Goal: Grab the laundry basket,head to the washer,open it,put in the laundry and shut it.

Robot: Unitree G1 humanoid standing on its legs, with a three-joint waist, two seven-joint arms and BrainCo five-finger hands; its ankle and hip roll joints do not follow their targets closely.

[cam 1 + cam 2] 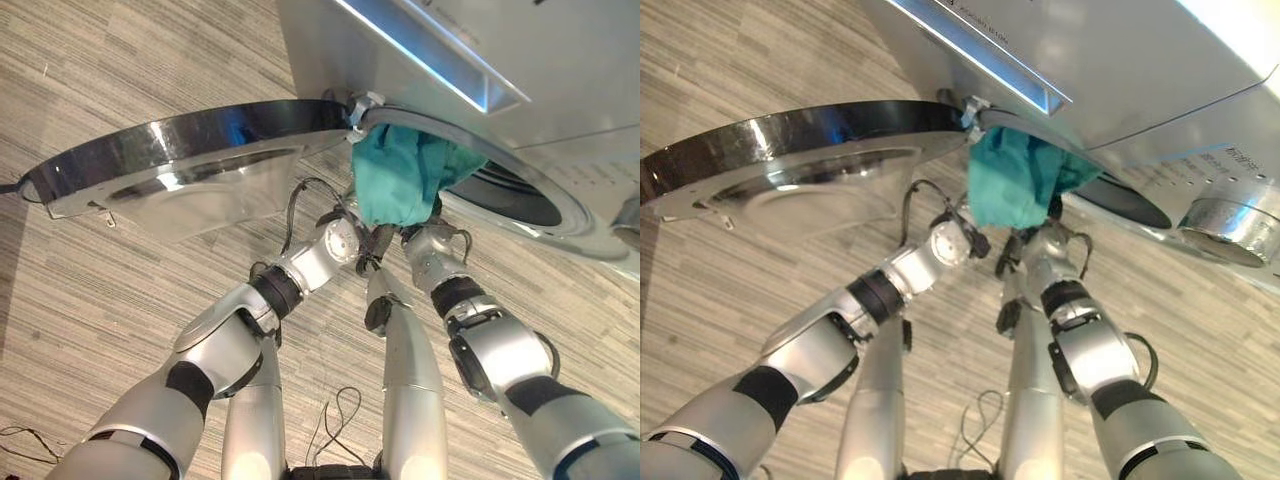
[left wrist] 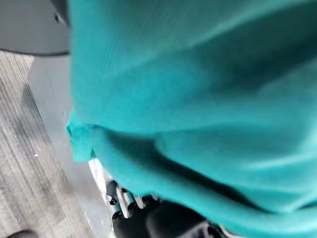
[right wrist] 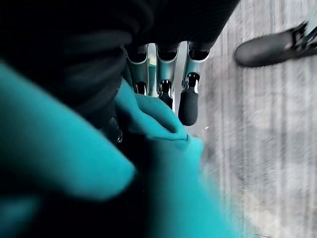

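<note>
I am lifting a teal cloth up to the washer, whose round door is already swung wide open to my left, hinged at the left edge of the drum opening. The cloth is bunched at the left rim of that opening, its upper part just over the lip and the rest hanging down outside, so I judge it is only partly in. My right hand is under the cloth: in the right wrist view my silver fingers are reaching into the folds with cloth gathered round their dark tips, curled enough that I am reading it as a hold on the fabric. My left hand is pressed up beneath the bundle as well, but the cloth is covering nearly all of it, and I cannot tell whether those fingers are clasping or only propping. My own dark foot is standing on the wooden floor nearby. As for progress: the walk to the machine and the opening of the door look done, the loading is in hand, and pushing the cloth fully into the drum, freeing both hands and shutting the door are left.
</note>
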